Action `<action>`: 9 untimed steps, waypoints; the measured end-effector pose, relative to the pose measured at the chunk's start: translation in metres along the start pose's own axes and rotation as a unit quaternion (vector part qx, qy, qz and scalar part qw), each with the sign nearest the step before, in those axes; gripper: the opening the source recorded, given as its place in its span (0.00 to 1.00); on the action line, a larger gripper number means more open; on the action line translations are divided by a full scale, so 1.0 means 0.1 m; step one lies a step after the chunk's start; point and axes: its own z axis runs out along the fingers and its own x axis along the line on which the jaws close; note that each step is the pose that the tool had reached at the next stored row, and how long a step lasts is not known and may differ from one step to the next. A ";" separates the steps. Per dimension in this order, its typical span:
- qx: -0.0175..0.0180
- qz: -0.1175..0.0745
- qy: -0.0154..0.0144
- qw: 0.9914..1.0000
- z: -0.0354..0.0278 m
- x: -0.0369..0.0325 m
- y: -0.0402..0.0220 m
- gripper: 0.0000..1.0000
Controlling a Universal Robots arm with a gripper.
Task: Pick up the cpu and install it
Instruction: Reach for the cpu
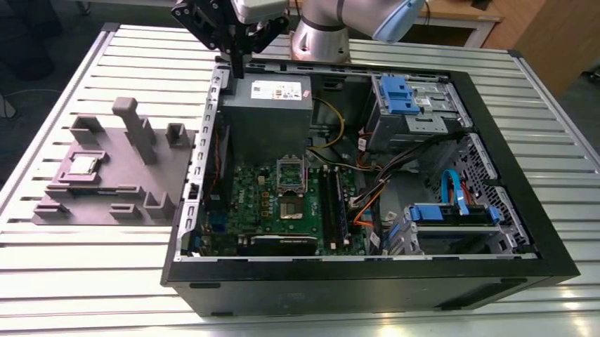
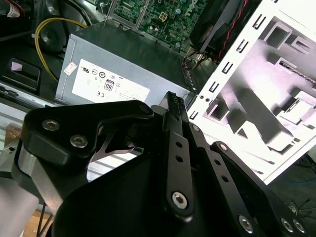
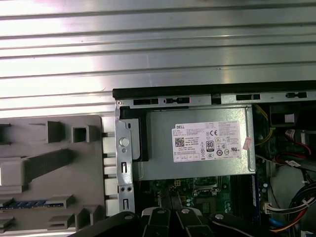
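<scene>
silver arm [image 1: 319, 35] with pale blue joint cap [image 1: 398, 17], wrist bent over, black gripper [image 1: 237, 67] pointing straight down, fingers [image 2: 176, 128] pressed tight together, linkages folded in

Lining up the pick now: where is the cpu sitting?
In the exterior view the cpu rests on the grey moulded tray, on the exterior view's left of the open computer case.

The arm [image 1: 324, 31] is silver-grey with a pale blue cap [image 1: 398, 20], and the black gripper [image 1: 238, 69] has silver screws [image 2: 178, 199].
</scene>
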 end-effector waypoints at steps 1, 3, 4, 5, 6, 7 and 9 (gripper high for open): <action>0.000 0.000 0.000 1.000 0.000 0.002 0.000 0.11; 0.000 0.000 0.000 1.000 0.001 0.006 -0.001 0.11; 0.000 0.000 0.000 1.000 0.002 0.008 -0.001 0.11; 0.000 0.000 0.000 1.000 0.002 0.010 -0.001 0.11; 0.000 0.000 0.000 1.000 0.002 0.012 -0.001 0.11; 0.000 0.000 0.000 1.000 0.003 0.014 -0.001 0.11; 0.000 0.000 0.000 1.000 0.004 0.019 -0.001 0.11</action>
